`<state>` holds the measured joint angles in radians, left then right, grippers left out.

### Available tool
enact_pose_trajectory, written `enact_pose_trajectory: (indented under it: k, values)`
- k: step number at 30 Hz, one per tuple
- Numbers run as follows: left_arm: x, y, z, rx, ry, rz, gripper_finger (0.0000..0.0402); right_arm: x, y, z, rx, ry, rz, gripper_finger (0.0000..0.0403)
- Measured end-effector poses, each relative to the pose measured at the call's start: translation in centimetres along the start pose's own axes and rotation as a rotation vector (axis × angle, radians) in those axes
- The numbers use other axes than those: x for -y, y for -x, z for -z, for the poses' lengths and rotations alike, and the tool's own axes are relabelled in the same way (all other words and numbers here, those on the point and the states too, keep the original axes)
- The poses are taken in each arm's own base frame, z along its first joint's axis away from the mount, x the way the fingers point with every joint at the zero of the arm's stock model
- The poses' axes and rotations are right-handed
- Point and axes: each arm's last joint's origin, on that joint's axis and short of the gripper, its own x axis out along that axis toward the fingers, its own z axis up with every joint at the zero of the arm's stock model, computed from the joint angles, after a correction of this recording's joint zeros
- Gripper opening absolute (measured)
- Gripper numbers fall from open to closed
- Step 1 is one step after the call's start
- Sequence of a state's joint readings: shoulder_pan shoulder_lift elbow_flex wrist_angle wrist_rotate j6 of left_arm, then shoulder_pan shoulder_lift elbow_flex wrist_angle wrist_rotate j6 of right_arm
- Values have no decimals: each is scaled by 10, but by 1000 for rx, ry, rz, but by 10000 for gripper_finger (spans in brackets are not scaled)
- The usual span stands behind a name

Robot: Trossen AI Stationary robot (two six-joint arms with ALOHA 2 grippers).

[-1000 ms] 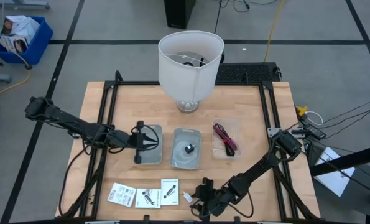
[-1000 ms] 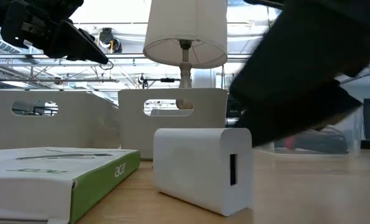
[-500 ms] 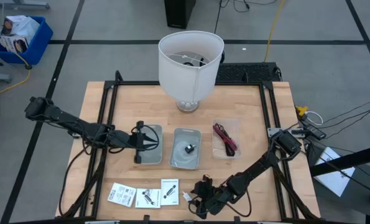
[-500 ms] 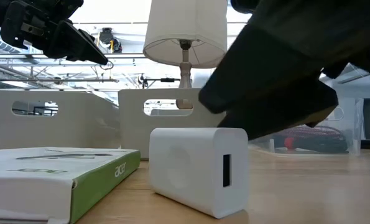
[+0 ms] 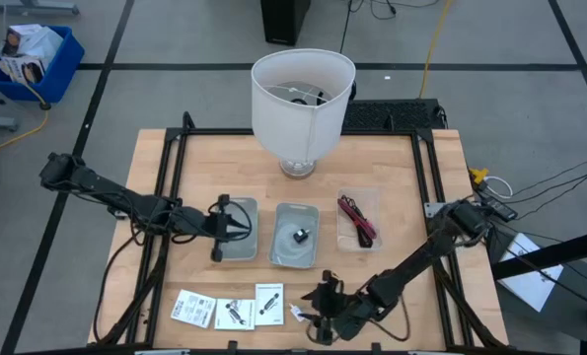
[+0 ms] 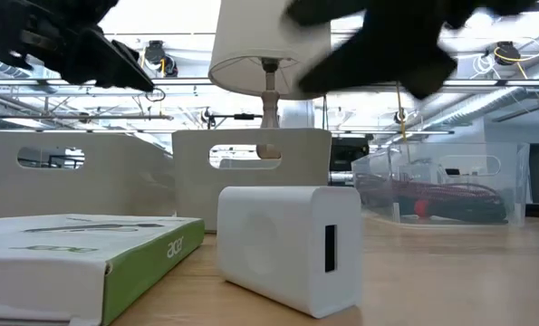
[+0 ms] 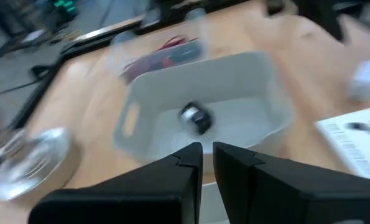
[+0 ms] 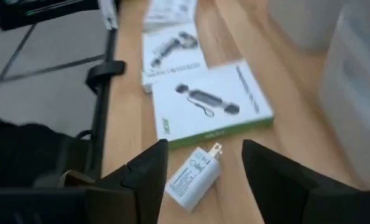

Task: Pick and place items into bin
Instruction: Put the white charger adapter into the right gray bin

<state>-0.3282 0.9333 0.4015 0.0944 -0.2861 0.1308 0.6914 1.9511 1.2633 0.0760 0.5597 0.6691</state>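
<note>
Right gripper spread wide, fingers either side of a small white charger plug that lies flat on the table near the front edge; nothing pinched; the fingers are rising away from it. Beside the plug, the packets with black print lie in a row; in the high view they sit at front left. Against the frame a second ago, the right gripper has lifted: in the low view its dark bulk no longer hides the clear tray of cable ties, and the plug has turned slightly. Left gripper hangs over the left bin, fingers nearly together, apparently empty, though blur makes this uncertain; waiting, unmoved. Middle bin holds one small black part; lamp stands at the back.
</note>
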Motion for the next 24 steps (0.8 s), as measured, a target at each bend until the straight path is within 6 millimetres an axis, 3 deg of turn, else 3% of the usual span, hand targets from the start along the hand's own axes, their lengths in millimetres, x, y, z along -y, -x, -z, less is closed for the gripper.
enact_pose_trajectory:
  k: [4, 10, 17, 24]
  values:
    - [10, 2, -7, 63, -29, 103, 44, -5, 32, -18, 60, 155, 38, 145]
    - [32, -2, -33, 90, -72, 195, 6, 9, 76, -35, 190, 272, 150, 17]
    - [55, -29, -61, 39, -116, 255, 4, 46, 104, -24, 285, 266, 198, 5]
    - [72, -49, -74, 23, -157, 312, 4, 93, 129, 10, 400, 252, -2, 1]
